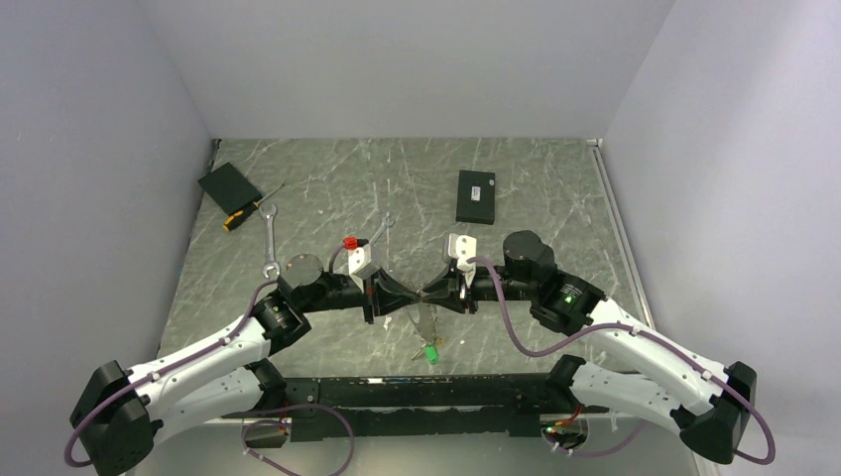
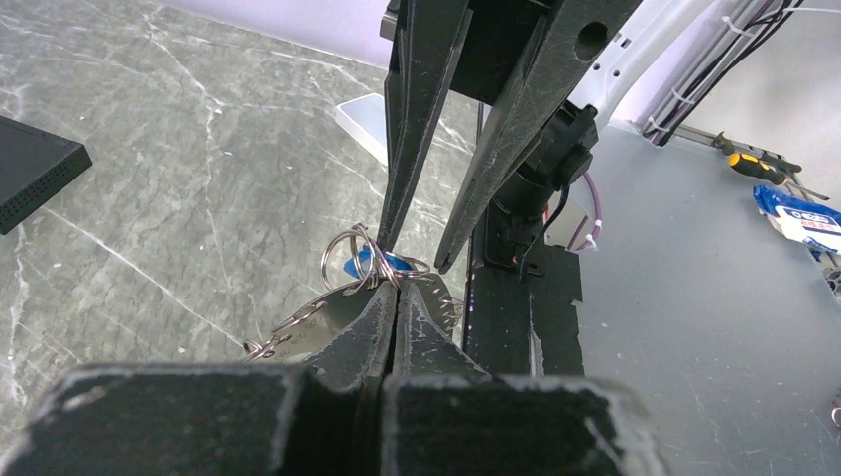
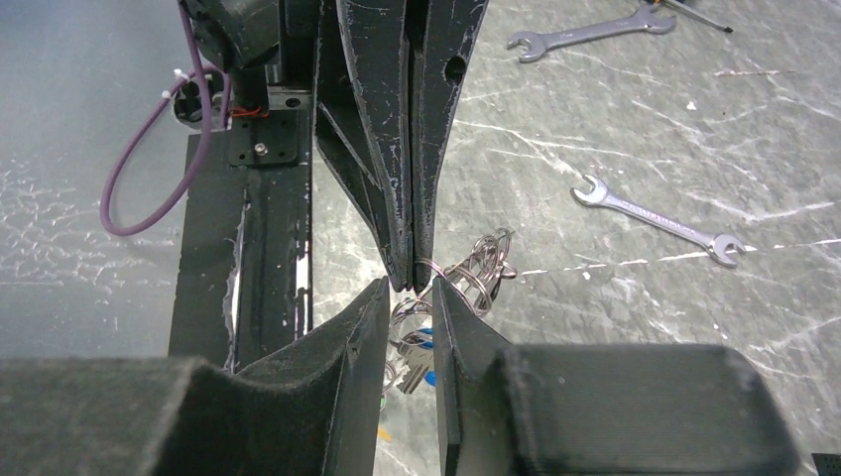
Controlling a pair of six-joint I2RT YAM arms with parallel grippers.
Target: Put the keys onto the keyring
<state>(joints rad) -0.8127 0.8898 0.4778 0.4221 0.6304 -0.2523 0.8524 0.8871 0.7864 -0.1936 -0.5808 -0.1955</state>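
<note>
surface: dark green marbled table [image 1: 555,169] | 10 o'clock, far corner: flat black box [image 1: 229,185], with a yellow-and-black-handled screwdriver [image 1: 246,210] just beside its near edge | 9 to 10 o'clock: silver wrench [image 1: 271,238] | 12 o'clock, near centre: second wrench [image 1: 383,230] | 1 o'clock: black rectangular case [image 1: 476,196]

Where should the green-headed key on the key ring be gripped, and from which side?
The green-headed key is likely best taken by its plastic head, from the side: it hangs from the key ring between my grippers, the head its widest part.
</note>
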